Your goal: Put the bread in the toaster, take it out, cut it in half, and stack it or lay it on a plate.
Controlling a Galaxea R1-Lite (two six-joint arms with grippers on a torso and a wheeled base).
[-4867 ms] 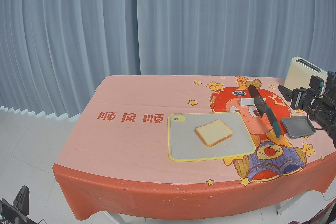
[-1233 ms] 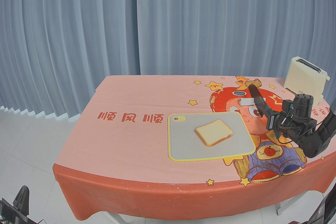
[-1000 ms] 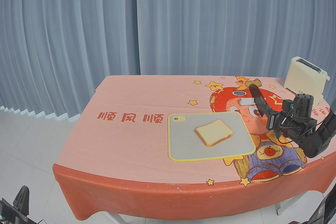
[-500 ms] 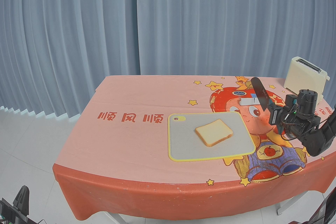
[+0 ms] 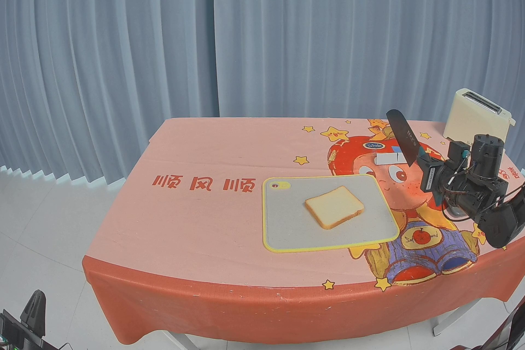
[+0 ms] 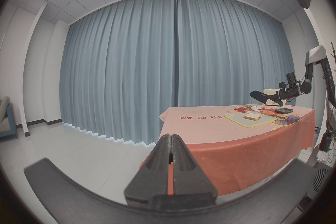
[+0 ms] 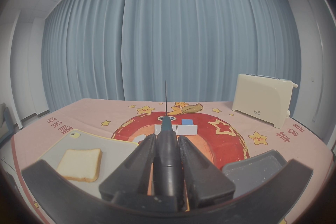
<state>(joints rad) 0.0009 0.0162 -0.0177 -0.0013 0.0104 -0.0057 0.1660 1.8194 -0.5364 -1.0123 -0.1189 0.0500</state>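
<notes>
Though slim, black pointed knife between fingers.

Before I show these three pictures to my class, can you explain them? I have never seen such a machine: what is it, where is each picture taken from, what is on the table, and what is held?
It is a two-armed robot; each arm ends in a gripper. One camera sits on its head, looking down at the table; one sits on each wrist. On the table are a slice of bread on a cutting board, a toaster and a plate. The right gripper holds a knife up above the table. The left gripper, shut, hangs low beside the table.
</notes>
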